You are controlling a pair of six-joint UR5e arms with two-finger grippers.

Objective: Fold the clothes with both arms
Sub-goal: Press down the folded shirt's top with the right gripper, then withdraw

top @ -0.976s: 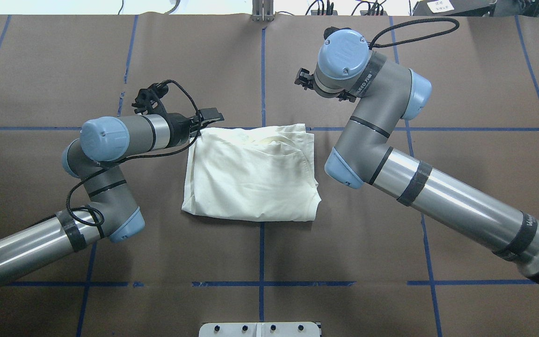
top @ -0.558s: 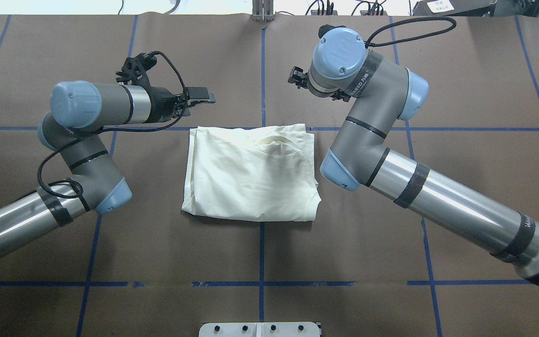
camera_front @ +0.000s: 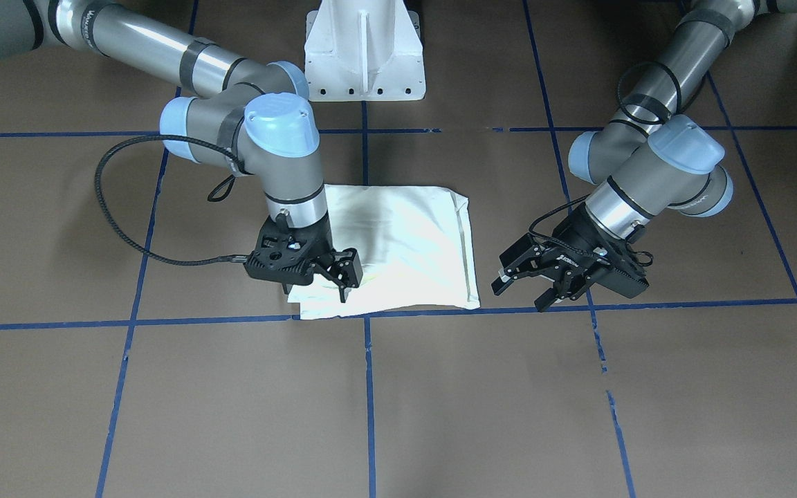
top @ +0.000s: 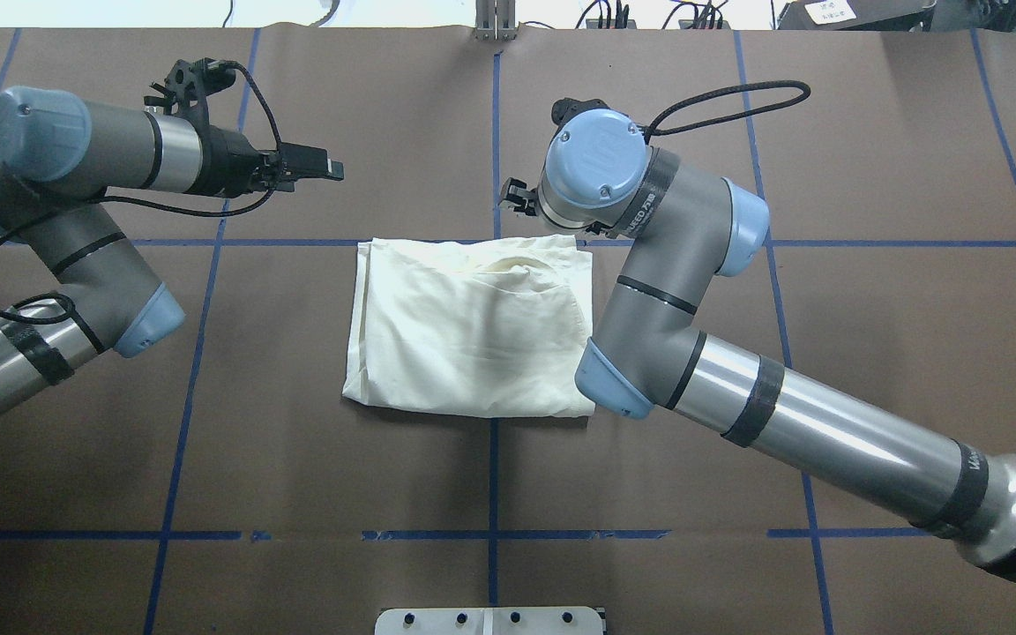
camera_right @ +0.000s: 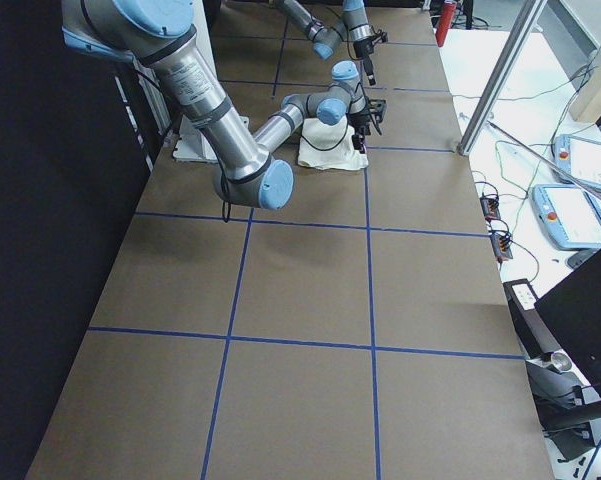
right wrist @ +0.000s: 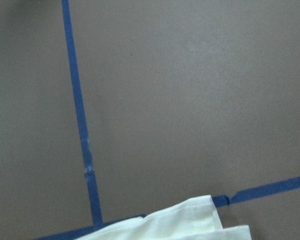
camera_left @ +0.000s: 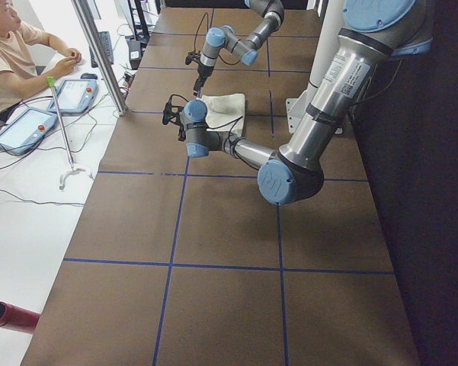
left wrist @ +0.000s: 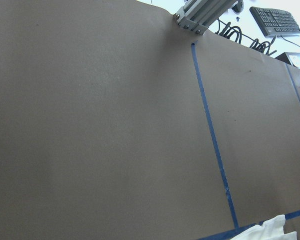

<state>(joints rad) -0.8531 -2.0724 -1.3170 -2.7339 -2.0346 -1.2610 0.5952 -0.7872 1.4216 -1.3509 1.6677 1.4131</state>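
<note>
Nearest the robot we see a white metal pedestal (top: 490, 620) at the edge of the brown paper-covered table (top: 296, 441), which has a blue tape grid (top: 492, 476) across it. Next out, at table ctr, lies the cream-white folded T-shirt (top: 468, 326). It's a rough rectangle, plain side up, flat on the paper, straddling the ctr tape line w/ its far edge along a cross line. The grey-metal right arm w/ light-blue joint caps (top: 843, 441) reaches in from the right, and one cap overlaps the shirt's near-right corner in the overhead view. Its black two-finger right gripper (camera_front: 345, 280) points down over the shirt's far edge. The fingers look parted w/ no cloth btwn them; we can't tell if a tip touches fabric. The matching grey-metal left arm (top: 111, 291) is bent back on the left. Its black two-finger left gripper (camera_front: 521, 296) hangs over bare paper, beyond the shirt's far-left corner and clear of it, jaws spread wide, empty. Farthest out, an aluminium post (top: 495, 22) stands at the table's far edge. The left side view shows a person (camera_left: 15, 61) seated at a white desk (camera_left: 30, 191).
</note>
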